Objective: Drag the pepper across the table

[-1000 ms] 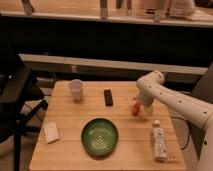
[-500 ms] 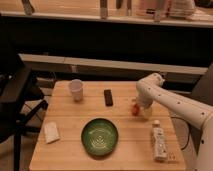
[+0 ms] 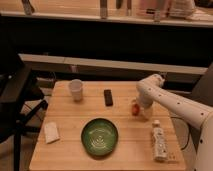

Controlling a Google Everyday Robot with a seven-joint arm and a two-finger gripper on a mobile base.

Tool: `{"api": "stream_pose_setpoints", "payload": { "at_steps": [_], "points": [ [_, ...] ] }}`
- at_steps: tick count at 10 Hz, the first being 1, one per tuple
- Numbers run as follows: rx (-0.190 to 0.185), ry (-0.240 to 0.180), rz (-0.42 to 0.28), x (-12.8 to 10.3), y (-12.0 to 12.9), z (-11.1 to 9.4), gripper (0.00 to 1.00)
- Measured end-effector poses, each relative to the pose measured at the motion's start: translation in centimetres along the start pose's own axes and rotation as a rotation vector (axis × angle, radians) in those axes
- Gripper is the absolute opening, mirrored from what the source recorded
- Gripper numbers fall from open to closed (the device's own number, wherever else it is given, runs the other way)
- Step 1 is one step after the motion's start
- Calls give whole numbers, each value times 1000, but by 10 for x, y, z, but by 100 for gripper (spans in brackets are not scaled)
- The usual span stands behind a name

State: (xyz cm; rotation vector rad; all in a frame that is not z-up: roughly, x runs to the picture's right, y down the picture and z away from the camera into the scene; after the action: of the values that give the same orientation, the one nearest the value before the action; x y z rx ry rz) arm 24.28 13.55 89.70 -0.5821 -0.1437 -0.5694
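The small orange-red pepper lies on the light wooden table at its right side, partly hidden by my arm. My gripper is at the end of the white arm that reaches in from the right, down at the tabletop right beside the pepper. I cannot tell whether it touches the pepper.
A green bowl sits front centre. A black remote and a white cup stand at the back. A white bottle lies at the front right. A folded white cloth lies at the left. A dark chair stands left of the table.
The arm's elbow has shifted slightly to the right and down. The pepper stays about where it was.
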Motion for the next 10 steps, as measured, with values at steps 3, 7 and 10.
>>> {"api": "stream_pose_setpoints", "payload": {
  "at_steps": [3, 7, 10],
  "points": [
    [-3, -3, -3, 1, -1, 2, 77],
    [-5, -9, -4, 2, -2, 4, 41],
    [-14, -3, -28, 2, 0, 4, 14]
  ]
}}
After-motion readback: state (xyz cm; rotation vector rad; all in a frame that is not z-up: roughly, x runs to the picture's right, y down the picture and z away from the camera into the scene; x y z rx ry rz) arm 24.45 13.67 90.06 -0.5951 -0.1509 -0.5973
